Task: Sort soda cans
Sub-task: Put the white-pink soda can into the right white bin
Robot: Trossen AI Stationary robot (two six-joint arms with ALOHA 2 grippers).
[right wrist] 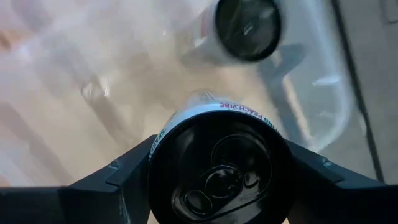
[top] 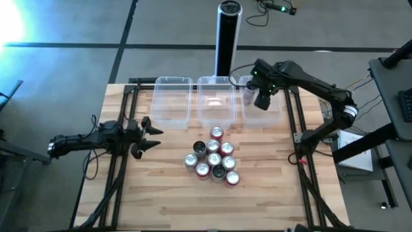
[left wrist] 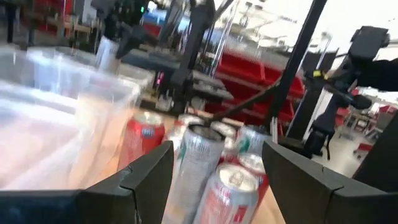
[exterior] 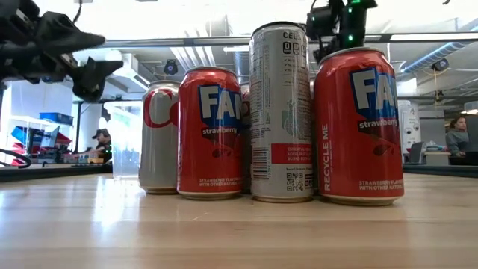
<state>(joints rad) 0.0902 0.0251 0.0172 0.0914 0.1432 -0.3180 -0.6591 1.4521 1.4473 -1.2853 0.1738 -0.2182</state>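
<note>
The left gripper (top: 154, 136) is raised over the left part of the wooden table (top: 161, 193), pointing right toward the cans. Its two dark fingers (left wrist: 146, 180) stand apart with nothing between them; the nearest cans lie ahead of the tips, not touching.

In the middle of the table stands a tight cluster of soda cans (top: 213, 161), about ten of them, upright and packed against one another. Their mostly silver tops face up; bodies are red, silver and black. From table height, two red cans (exterior: 210, 133) flank a taller-looking silver can (exterior: 281, 112), with another silver can (exterior: 157, 138) behind on the left.

Along the far edge of the table three clear plastic bins sit side by side: the left bin (top: 172, 98), the middle bin (top: 215, 100) and the right bin (top: 279, 116). A tall black-and-silver post (top: 226, 37) rises just beyond the middle bin.

The right gripper (top: 262, 96) hangs over the right bin, its arm reaching in from the right side. Its fingers (right wrist: 124, 174) are spread wide around a dark-topped can (right wrist: 217, 168), one finger pressed to each side, so the can is held over the bin. The wrist view shows another can (right wrist: 239, 31) standing in the bin beneath, seen from above.

In the room behind the table, a person (exterior: 97, 142) sits at far left and another person (exterior: 457, 138) at far right.
</note>
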